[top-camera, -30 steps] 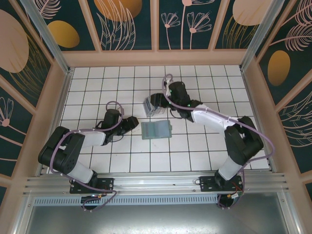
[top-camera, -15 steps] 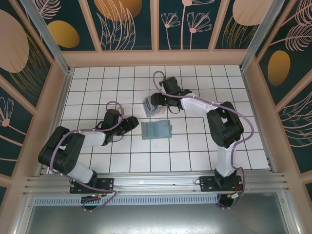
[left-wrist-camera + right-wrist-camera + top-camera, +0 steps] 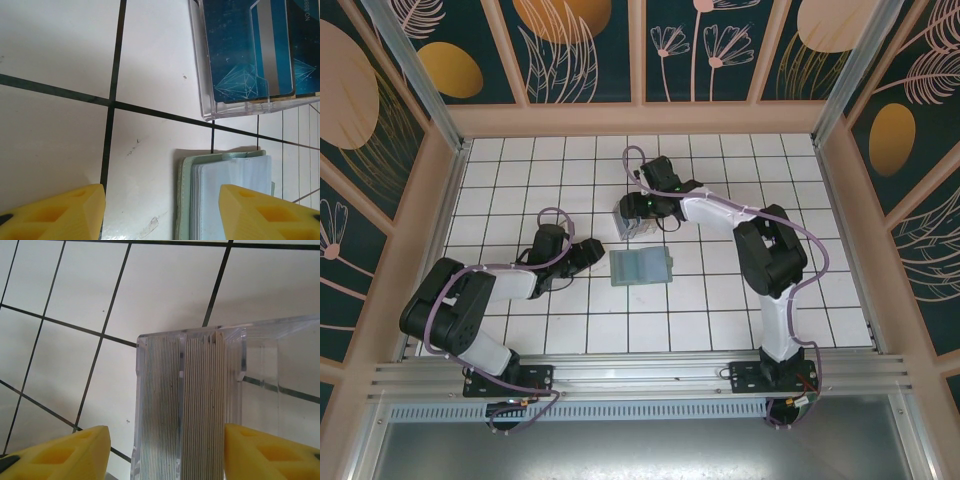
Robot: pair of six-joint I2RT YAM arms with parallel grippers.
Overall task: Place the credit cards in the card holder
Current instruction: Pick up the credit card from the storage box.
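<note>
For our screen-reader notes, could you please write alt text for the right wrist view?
A clear plastic box packed with cards seen edge-on sits on the white tiled table, between the spread yellow fingers of the right gripper.

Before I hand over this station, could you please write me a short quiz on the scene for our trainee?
1. True or false: the sage-green card holder lies open on the tiled table.
2. Where do the credit cards stand? A: on edge in the clear plastic box; B: in the card holder's slots; C: loose on the tiles.
3. Which gripper has its open jaws astride the box?
Key: 1 true; 2 A; 3 the right gripper.
</note>
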